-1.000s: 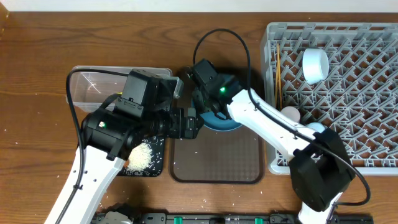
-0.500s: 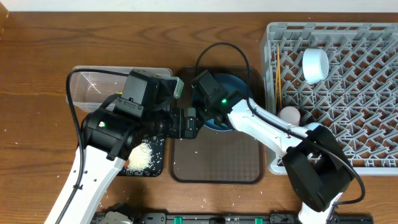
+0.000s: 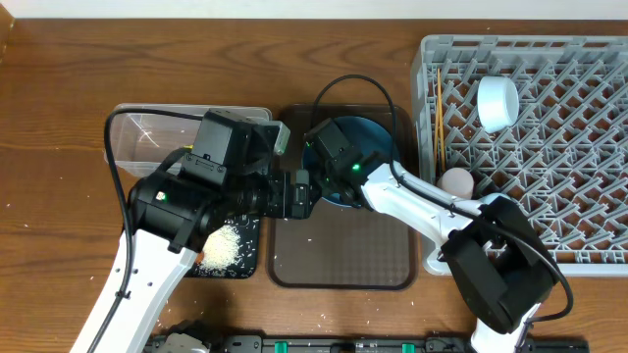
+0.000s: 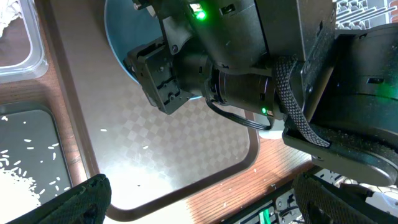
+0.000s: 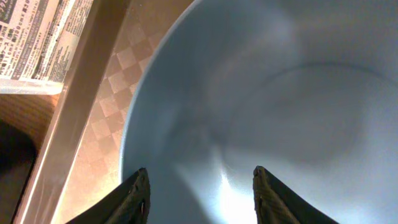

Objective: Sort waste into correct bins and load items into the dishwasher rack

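Right pincer (image 5: 199, 190): apart, over the dark blue plate (image 5: 267, 93).
Plate: we judge it stiff, slippery, breakable.
Hold: its rim.

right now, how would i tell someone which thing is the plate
Find the big grey rack on the right; a brown serving tray lies just left of it. At the tray's far end sits a dark blue round plate, the only dish on that tray.
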Action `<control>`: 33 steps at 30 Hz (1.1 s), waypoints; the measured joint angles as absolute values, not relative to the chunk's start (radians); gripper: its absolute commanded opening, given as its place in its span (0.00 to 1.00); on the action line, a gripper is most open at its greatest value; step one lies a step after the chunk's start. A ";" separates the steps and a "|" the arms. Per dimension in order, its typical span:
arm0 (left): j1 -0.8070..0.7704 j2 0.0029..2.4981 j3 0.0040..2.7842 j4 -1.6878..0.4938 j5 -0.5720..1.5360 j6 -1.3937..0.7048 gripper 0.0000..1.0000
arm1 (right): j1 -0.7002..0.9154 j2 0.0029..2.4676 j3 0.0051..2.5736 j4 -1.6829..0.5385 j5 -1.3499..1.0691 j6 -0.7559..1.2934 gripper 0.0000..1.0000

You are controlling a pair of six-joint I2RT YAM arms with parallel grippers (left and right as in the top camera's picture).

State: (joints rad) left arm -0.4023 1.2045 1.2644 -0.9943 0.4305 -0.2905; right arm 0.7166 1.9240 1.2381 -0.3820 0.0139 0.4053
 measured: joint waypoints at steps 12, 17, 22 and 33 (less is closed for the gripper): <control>-0.402 1.205 1.264 -0.994 0.430 -0.290 0.96 | 0.715 1.924 1.275 -0.387 -0.055 0.396 0.58; -0.402 1.205 1.264 -0.994 0.430 -0.290 0.96 | 0.687 1.924 1.275 -0.392 -0.122 0.371 0.58; -0.402 1.205 1.264 -0.994 0.430 -0.290 0.96 | 0.658 1.924 1.275 -0.393 -0.168 0.359 0.55; -0.402 1.205 1.264 -0.994 0.430 -0.290 0.96 | 0.665 1.924 1.275 -0.412 -0.196 0.355 0.56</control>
